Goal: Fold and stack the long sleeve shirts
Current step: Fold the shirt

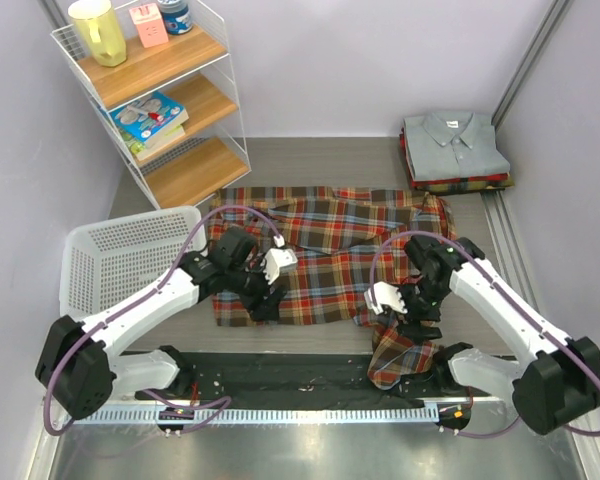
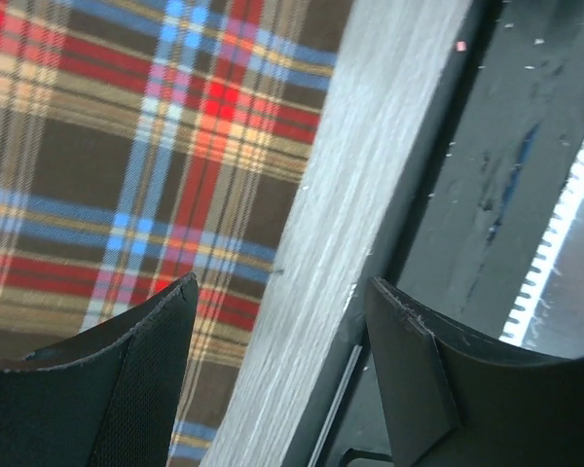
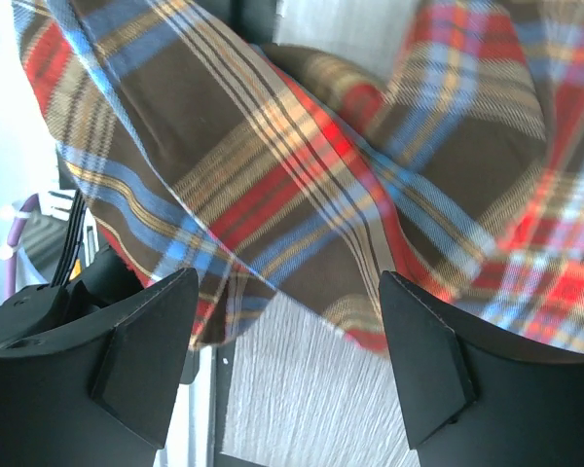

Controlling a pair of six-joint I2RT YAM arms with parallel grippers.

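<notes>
— plaid shirt (image 1: 320, 255), where?
— spread flat across the middle of the table (image 1: 310, 160), with one part trailing off at the near right and bunched over the dark mat (image 1: 280, 372) along the near edge.
— left gripper (image 1: 267, 300)?
— low at the shirt's near edge, left of middle. seen from the left wrist: fingers (image 2: 127, 389) wide apart, gripping nothing. one over plaid, the other towards the mat, with a strip of bare table in the gap.
— touching the cloth?
— no, it is above it.
— right gripper (image 1: 414, 325)?
— at the near right, over the trailing part of the shirt. seen from the right wrist: fingers (image 3: 146, 360) likewise spread wide, nothing clamped. loose plaid folds just beyond the tips, bare table below the gap.
— other shirts?
— folded stack (image 1: 460, 183) at the far right, well apart from the plaid one. grey shirt (image 1: 455, 145) on top, collar and buttons facing up. red and plaid edges showing beneath.
— anything else around?
— white basket (image 1: 130, 260) on the left, just beside the shirt's left edge. wire shelf (image 1: 170, 100) at the far left, loaded with a yellow jug (image 1: 98, 30) and a few small items.
</notes>
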